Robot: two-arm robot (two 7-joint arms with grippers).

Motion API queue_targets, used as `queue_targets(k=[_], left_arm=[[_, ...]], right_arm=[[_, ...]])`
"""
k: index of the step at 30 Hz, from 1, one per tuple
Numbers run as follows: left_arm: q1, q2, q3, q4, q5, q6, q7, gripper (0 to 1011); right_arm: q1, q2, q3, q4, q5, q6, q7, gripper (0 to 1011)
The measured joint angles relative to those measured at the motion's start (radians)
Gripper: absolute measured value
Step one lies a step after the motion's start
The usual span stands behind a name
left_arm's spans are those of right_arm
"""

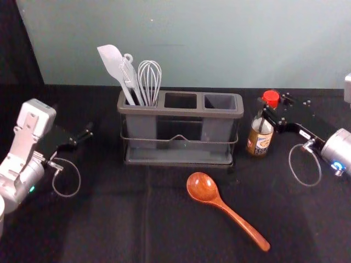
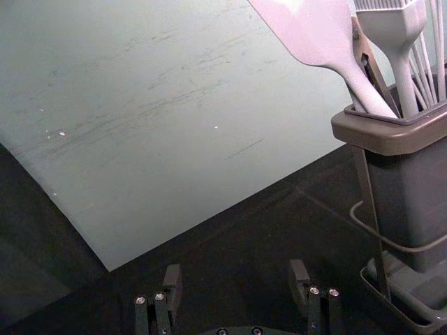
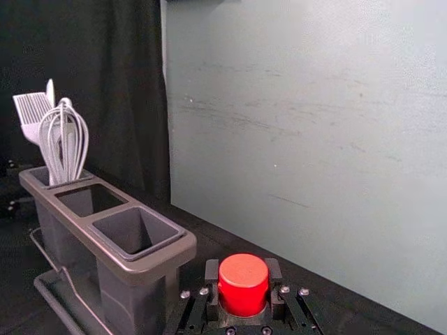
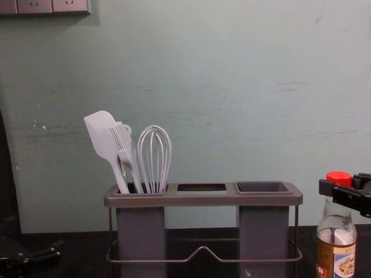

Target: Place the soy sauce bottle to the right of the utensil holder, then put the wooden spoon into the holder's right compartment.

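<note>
The soy sauce bottle [image 1: 260,139] is upright just right of the utensil holder [image 1: 181,112], its red cap [image 3: 243,283] between the fingers of my right gripper [image 1: 269,114], which closes on it; in the right wrist view the gripper [image 3: 243,286] flanks the cap. The chest view shows the bottle [image 4: 336,252] beside the holder [image 4: 264,231]. Whether its base touches the table I cannot tell. The wooden spoon [image 1: 222,205] lies in front of the holder, bowl toward it. My left gripper [image 1: 85,137] is parked left of the holder; in its wrist view the gripper [image 2: 235,283] is open.
A white spatula [image 1: 112,63], a brush [image 4: 124,150] and a whisk [image 1: 149,79] stand in the holder's left compartment. The holder's right compartment [image 3: 136,232] holds nothing visible. A pale wall [image 1: 192,44] rises behind the black-covered table [image 1: 109,224].
</note>
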Motion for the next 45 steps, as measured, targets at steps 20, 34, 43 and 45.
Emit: queue_targets(k=[20, 34, 43, 45], left_arm=[[0.0, 0.0, 0.0, 0.0, 0.0, 0.0, 0.0, 1005], [0.0, 0.0, 0.0, 0.0, 0.0, 0.0, 0.0, 1005], [0.0, 0.0, 0.0, 0.0, 0.0, 0.0, 0.0, 1005], [0.0, 0.0, 0.0, 0.0, 0.0, 0.0, 0.0, 1005]], right_arm=[[0.004, -0.009, 0.001, 0.012, 0.02, 0.016, 0.011, 390], [0.012, -0.01, -0.007, 0.028, 0.034, 0.017, 0.023, 390], [0.012, -0.01, -0.007, 0.027, 0.033, 0.018, 0.023, 390], [0.012, -0.01, -0.007, 0.027, 0.033, 0.018, 0.023, 393]])
